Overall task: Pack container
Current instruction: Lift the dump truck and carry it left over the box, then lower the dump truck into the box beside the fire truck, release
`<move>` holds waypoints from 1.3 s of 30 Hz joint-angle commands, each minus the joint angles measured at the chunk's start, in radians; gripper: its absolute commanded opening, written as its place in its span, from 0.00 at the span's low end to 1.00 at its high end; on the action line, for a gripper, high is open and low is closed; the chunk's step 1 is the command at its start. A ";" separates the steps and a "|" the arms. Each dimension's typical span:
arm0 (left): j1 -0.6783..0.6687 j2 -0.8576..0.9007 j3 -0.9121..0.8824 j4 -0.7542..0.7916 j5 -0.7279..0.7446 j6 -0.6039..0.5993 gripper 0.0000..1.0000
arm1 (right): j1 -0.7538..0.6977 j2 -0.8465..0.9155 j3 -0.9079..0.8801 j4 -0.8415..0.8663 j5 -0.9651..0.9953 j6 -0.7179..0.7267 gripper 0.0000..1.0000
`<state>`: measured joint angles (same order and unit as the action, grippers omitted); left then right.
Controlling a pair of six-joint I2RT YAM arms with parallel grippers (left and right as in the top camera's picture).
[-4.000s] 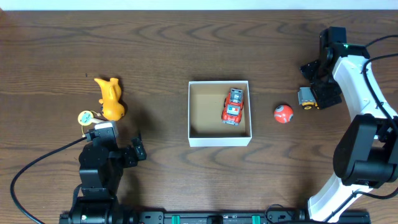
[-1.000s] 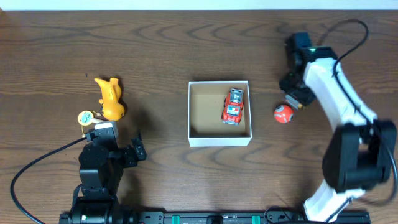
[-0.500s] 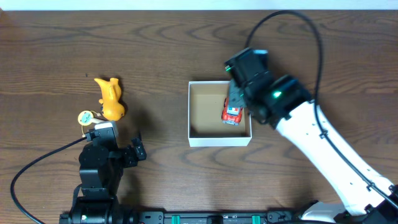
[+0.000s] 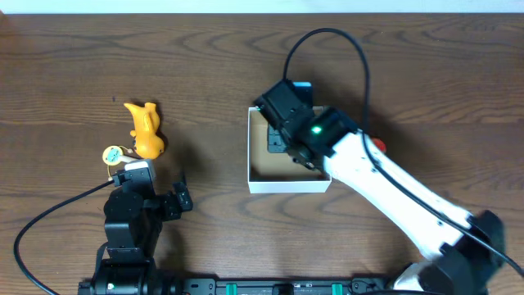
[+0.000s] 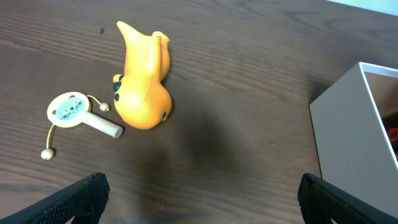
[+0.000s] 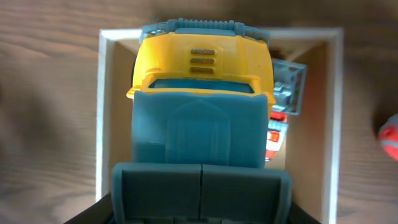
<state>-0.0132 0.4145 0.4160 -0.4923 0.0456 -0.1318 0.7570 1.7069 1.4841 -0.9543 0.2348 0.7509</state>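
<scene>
Container (image 4: 278, 188): mid-tabletop, midway between left and right edges. Light, thin card, I judge; walls crushable, pinch one rim. My right hand (image 4: 281, 136) clamps truck (image 6: 202, 74) above it; left hand (image 5: 206, 204) spread, empty.

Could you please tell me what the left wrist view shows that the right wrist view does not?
Only the left wrist view shows the yellow duck toy and the small round rattle beside it. Only the right wrist view shows the yellow truck above the container and the red ball at the edge. Both show the white container and the wooden table; the red car inside is plain in the right wrist view, perhaps a red sliver in the left.
</scene>
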 commanded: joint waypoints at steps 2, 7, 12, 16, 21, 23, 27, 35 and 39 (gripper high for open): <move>0.005 0.001 0.024 -0.004 -0.001 -0.013 0.98 | 0.004 0.085 0.006 0.010 -0.006 0.042 0.01; 0.005 0.001 0.024 -0.009 0.000 -0.013 0.98 | 0.003 0.149 0.006 0.027 -0.015 0.063 0.01; 0.005 0.001 0.024 -0.008 0.000 -0.013 0.98 | -0.011 0.179 0.006 0.052 -0.015 0.064 0.01; 0.005 0.001 0.024 -0.011 -0.001 -0.013 0.98 | -0.030 0.198 0.006 0.056 -0.015 0.063 0.01; 0.005 0.001 0.024 -0.023 -0.001 -0.013 0.98 | -0.047 0.224 0.006 0.060 -0.014 0.056 0.01; 0.005 0.001 0.024 -0.023 -0.001 -0.013 0.98 | -0.054 0.232 0.006 0.061 -0.014 0.054 0.02; 0.005 0.001 0.024 -0.023 -0.001 -0.013 0.98 | -0.074 0.240 0.006 0.064 -0.014 0.034 0.01; 0.005 0.001 0.024 -0.023 -0.001 -0.013 0.98 | -0.092 0.240 0.006 0.066 -0.026 -0.046 0.24; 0.005 0.001 0.024 -0.023 -0.001 -0.013 0.98 | -0.088 0.240 0.006 0.072 -0.027 -0.080 0.37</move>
<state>-0.0132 0.4145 0.4156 -0.5144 0.0456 -0.1349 0.6724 1.9343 1.4837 -0.8894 0.1928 0.7204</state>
